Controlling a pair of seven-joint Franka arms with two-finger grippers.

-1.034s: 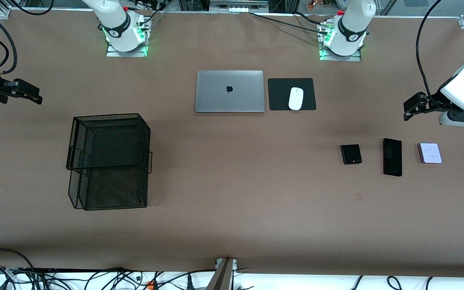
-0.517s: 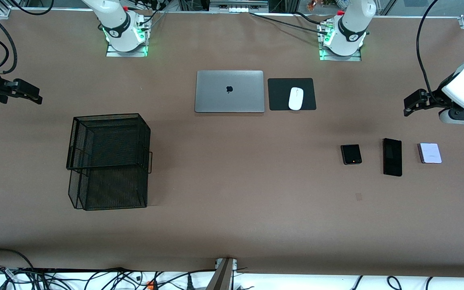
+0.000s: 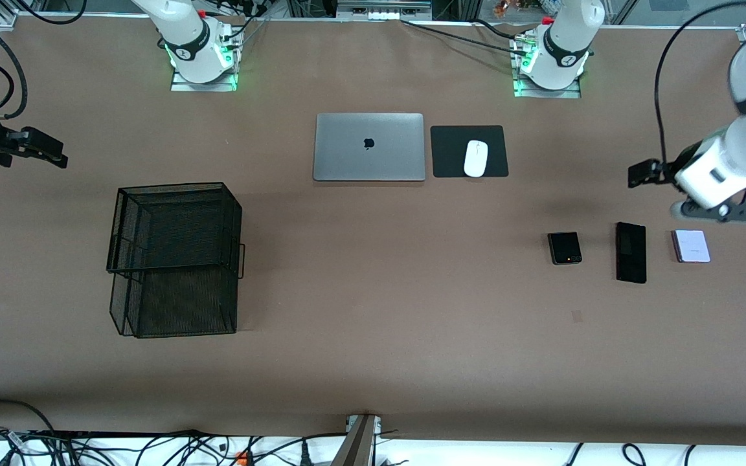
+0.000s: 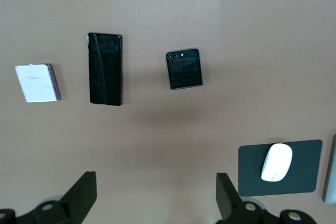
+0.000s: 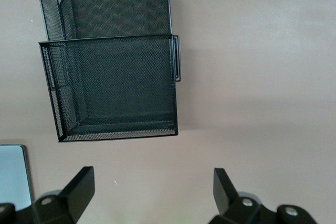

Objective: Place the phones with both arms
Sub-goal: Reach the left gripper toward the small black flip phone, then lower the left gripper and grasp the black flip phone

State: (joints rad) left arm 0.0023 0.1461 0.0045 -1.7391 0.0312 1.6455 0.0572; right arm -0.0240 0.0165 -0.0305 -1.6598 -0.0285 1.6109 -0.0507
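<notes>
Your two arms are white, rounded, with dark-grey bands at the joints. Left arm (image 3: pixel 726 165): black cable looped above it, black gripper hardware at the wrist. Right arm (image 3: pixel 185 32): black cables looped above its black gripper hardware. Left gripper (image 4: pixel 156 200) and right gripper (image 5: pixel 153 195): black wedge fingers, silver screws at their mounts.

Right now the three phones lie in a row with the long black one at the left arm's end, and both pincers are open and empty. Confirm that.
Not quite. The front view shows the long black phone in the middle of the row, between the small black phone and the lavender-white phone, which lies at the left arm's end. The rest holds: the left pincer and the right pincer are open and empty.
</notes>
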